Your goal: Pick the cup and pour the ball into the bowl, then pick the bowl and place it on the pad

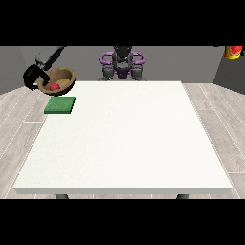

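Observation:
A brown wooden bowl (61, 80) hangs tilted in the air at the view's upper left, with a red ball (55, 86) inside it. The black hand at the view's left (33, 77) is curled round the bowl's left rim and carries it. Just below the bowl, a green square pad (60, 105) lies flat on the white table (124, 139) near its far left corner. The bowl is above the pad and apart from it. The cup shows at the view's upper right edge. The hand at the view's right is out of sight.
The robot's torso (122, 64) stands behind the table's far edge. The red and yellow cup (233, 51) shows at the upper right, off the table. Wooden floor surrounds the table.

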### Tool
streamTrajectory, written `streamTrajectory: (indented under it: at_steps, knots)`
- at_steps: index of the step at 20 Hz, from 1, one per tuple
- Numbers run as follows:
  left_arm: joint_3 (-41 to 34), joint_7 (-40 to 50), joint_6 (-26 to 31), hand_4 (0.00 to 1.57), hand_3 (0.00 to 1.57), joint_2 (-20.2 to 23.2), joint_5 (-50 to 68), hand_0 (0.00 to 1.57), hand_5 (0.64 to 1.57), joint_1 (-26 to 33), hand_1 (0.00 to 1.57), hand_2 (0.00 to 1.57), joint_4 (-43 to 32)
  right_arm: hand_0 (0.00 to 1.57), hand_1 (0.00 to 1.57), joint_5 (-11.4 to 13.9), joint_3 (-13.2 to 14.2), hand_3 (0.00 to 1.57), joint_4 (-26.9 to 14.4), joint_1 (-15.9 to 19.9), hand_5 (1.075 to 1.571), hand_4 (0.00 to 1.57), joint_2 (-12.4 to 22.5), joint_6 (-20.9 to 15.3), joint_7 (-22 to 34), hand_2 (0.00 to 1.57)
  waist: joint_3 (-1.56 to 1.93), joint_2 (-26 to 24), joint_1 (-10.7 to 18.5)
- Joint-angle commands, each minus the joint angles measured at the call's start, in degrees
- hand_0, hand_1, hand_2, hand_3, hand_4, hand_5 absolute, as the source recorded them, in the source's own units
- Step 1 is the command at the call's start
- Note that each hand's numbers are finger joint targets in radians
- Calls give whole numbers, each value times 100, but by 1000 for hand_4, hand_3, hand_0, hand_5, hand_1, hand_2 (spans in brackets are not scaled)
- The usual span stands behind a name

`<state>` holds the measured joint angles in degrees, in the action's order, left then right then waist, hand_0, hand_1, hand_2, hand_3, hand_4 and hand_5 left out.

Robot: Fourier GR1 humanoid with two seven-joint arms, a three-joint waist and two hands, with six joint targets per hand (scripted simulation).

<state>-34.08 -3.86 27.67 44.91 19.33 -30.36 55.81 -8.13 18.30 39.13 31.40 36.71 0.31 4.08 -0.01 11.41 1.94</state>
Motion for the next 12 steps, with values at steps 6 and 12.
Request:
streamTrajectory:
  at_steps: [6,12]
  knots:
    - [183,-178,-207,1203,0,-206,4,0,1557,59,0,0,259,1571,1571,-182,254,552,-518,48,1571,1023,-188,134,-531,1571,5,216,91]
    - [-17,-55,-87,1191,0,139,268,0,1561,-91,0,0,243,1571,1571,-406,661,1163,-887,222,1557,191,89,-218,-346,1571,5,430,247]
